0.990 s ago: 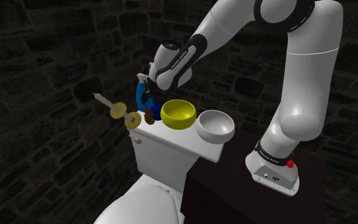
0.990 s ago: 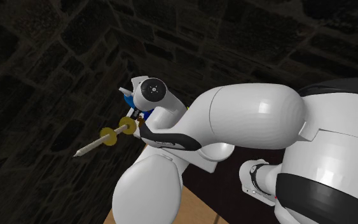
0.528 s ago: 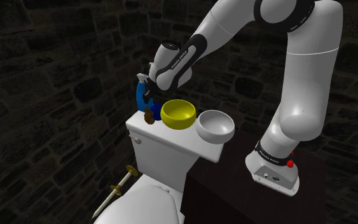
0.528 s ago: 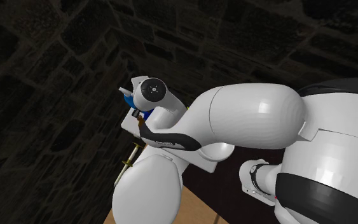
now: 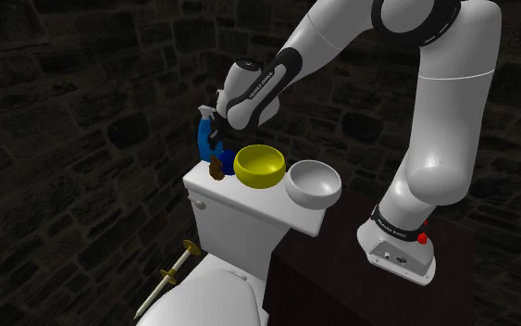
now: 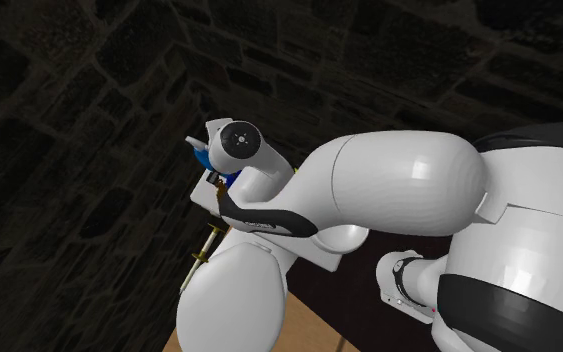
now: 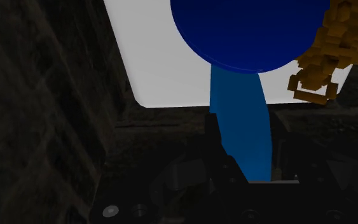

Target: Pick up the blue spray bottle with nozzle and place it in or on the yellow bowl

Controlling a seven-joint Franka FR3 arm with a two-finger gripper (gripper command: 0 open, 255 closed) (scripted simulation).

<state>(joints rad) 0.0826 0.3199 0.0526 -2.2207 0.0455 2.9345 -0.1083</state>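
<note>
The gripper (image 7: pixel 242 133) stays clamped on the blue spray bottle (image 7: pixel 250 38), just above the toilet tank lid (image 7: pixel 165 63) — the toy sword (image 5: pixel 167 276), dislodged 1 second ago, lies well below the hand. The yellow bowl (image 5: pixel 260 165) waits beside the hand.

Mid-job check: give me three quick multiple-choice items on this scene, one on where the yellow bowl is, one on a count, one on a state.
1. Where does the yellow bowl stand?
A) on the toilet tank lid
B) on the floor
C) on the robot's stand

2. How many bowls are on the lid?
A) one
B) two
C) three

3. The yellow bowl is:
A) upright and empty
B) full of water
C) upside down

Answers:
1 A: it sits on the lid, next to the grey bowl.
2 B: only the yellow one and the grey one are there.
3 A: its hollow faces up and is bare; the blue spray bottle is outside it.
</note>
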